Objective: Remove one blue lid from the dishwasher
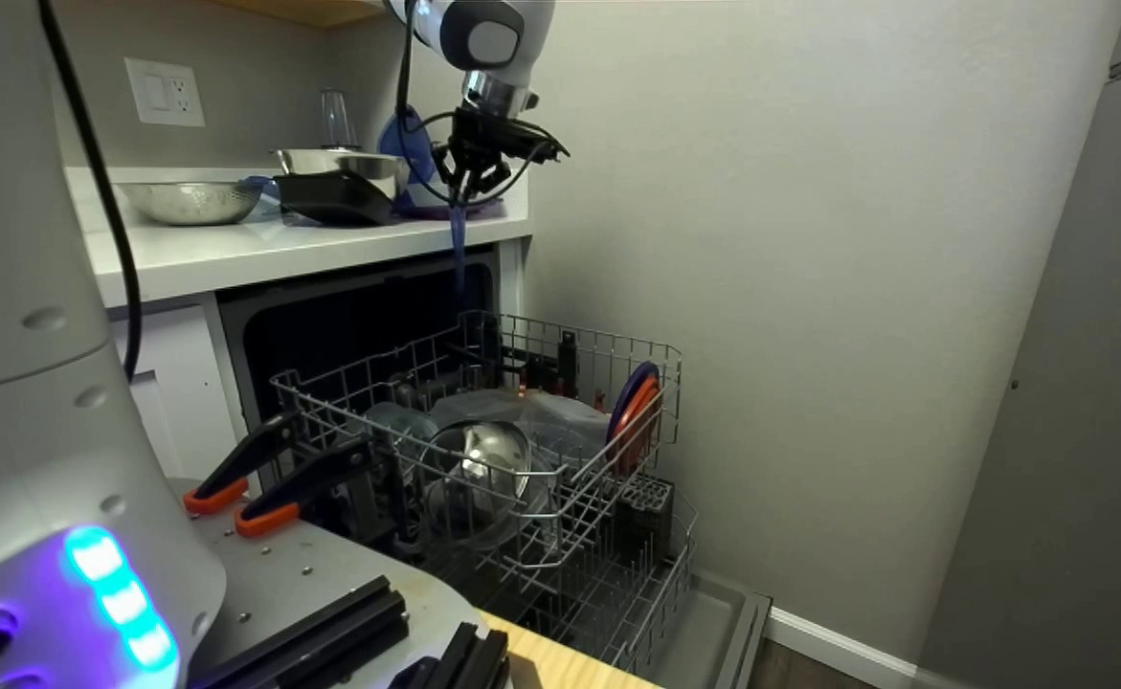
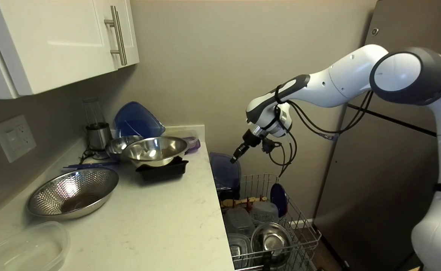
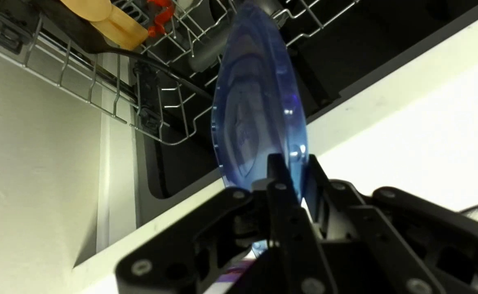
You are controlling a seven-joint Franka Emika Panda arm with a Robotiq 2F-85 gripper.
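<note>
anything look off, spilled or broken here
No spill or breakage shows. Mildly odd: on the counter, a metal bowl seems perched on a black pan, overhanging its edge, which looks makeshift. The blue lid hanging from the gripper fits the task.

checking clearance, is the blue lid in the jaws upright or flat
Upright: in an exterior view the blue lid hangs edge-on, a vertical strip below the jaws.
</note>
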